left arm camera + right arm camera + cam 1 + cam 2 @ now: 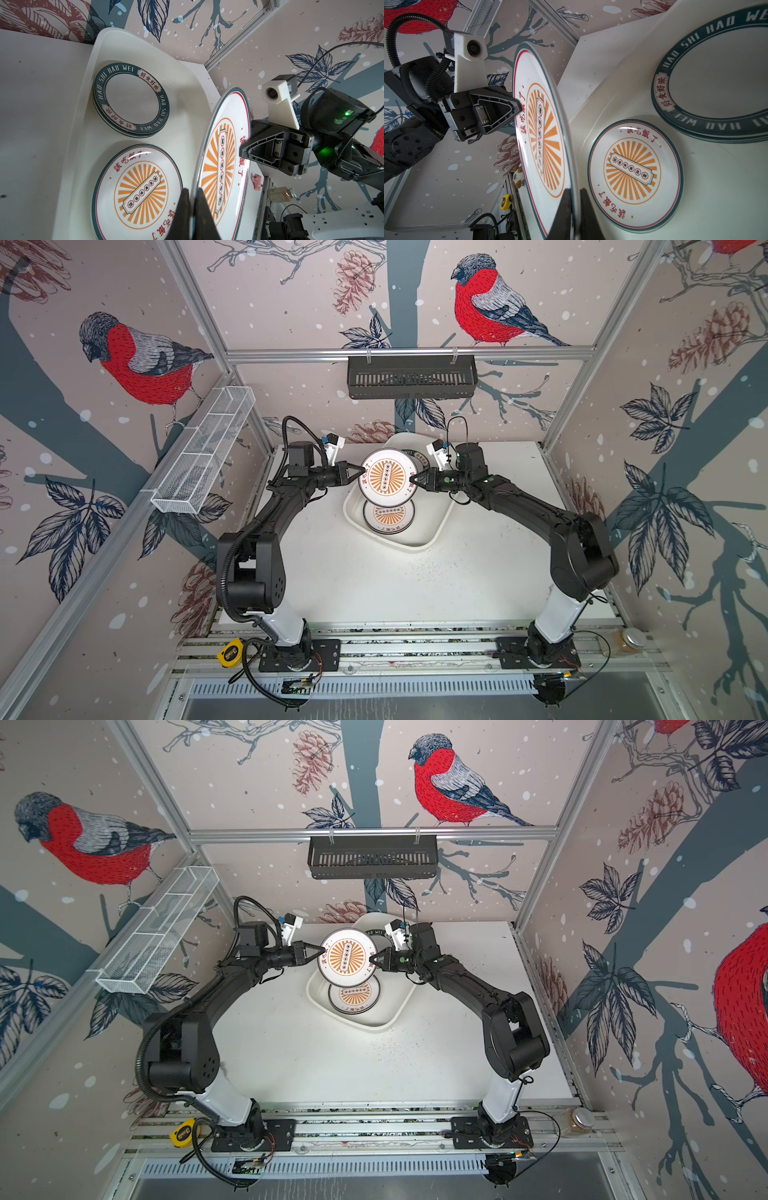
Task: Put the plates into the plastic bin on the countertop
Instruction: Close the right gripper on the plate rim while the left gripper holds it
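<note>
Bearing a white bin (415, 546) toward the back of the speckled counter (395, 580). Cradling one sunburst plate (388, 519) flat in the bin's near end. Suspending a second sunburst plate (388, 477) tilted toward the front well above it, overlapping its far edge. Clamping one rim with the left gripper (360, 472) and the opposite rim with the right gripper (412, 480), both squeezing tight. Stacking green-banded plates (131, 99) at the bin's far end.
</note>
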